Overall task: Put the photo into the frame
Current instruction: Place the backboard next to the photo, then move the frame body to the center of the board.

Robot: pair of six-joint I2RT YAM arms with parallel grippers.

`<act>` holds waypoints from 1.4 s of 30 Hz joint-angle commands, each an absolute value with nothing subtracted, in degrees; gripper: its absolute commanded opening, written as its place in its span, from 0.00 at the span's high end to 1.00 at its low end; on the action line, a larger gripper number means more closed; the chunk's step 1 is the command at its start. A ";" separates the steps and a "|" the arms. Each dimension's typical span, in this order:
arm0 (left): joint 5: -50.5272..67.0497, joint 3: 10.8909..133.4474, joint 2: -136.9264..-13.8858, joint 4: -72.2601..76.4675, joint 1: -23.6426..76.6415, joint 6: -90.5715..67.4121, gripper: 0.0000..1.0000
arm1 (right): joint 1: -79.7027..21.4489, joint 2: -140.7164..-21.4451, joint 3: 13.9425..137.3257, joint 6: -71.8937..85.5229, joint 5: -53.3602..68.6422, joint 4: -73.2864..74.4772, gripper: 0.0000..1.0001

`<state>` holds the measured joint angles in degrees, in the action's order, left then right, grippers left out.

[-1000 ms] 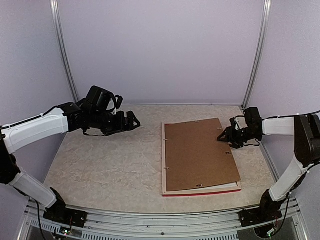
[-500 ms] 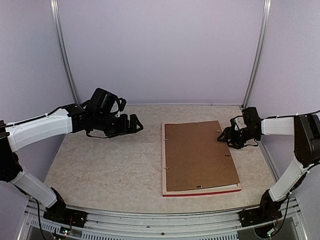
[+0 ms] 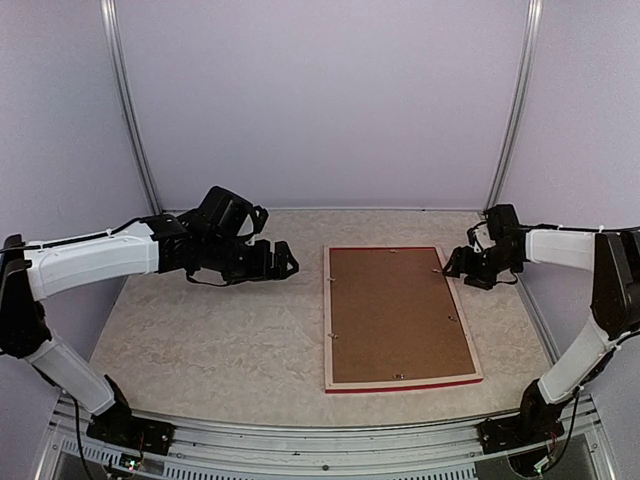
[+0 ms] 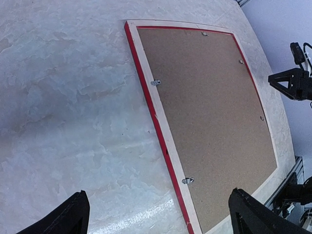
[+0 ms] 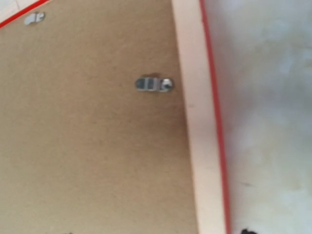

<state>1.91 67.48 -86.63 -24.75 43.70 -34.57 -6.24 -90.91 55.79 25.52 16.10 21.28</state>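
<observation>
The frame (image 3: 328,330) lies face down right of the table's middle, its pale wood back up and a red edge along the near side. A brown backing board (image 3: 400,315) sits flat inside it and covers the opening. The photo is hidden. My right gripper (image 3: 452,268) is at the frame's far right rail (image 5: 195,122), open and holding nothing; only one fingertip (image 5: 246,232) shows in its wrist view. My left gripper (image 3: 282,262) hovers open left of the frame. Its wrist view looks down on the frame's left rail (image 4: 147,80) and the board (image 4: 209,107).
Small metal turn tabs (image 5: 153,84) sit along the inner edges of the frame, two of them on the left rail (image 4: 155,83). Pale walls and metal posts (image 3: 510,110) close in the marbled table (image 3: 200,330).
The backing board, lying askew over the frame, has dropped flat inside it. My right gripper has opened wider and let go of it. My left arm has moved right toward the frame.
</observation>
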 commanded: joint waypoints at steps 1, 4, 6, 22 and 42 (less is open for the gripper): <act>0.81 65.92 -88.16 -21.34 46.05 -36.24 0.01 | -6.81 -88.05 55.20 23.10 12.76 23.80 0.27; 1.22 65.72 -89.70 -19.49 48.21 -37.25 0.01 | -6.81 -87.72 52.31 22.60 14.40 22.72 0.26; 1.39 66.03 -91.67 -18.60 49.69 -37.72 0.01 | -6.84 -87.67 50.27 22.50 15.45 21.92 0.27; 3.77 70.16 -106.55 -15.41 55.68 -39.26 0.01 | -9.34 -86.24 43.05 23.64 20.46 18.98 0.27; -2.80 56.93 -93.09 -19.51 55.50 -46.97 0.09 | -33.55 -91.86 50.05 32.60 12.50 18.01 0.26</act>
<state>-1.10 58.04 -97.84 -20.08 54.96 -44.29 -29.67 -90.15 45.34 32.16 13.67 16.71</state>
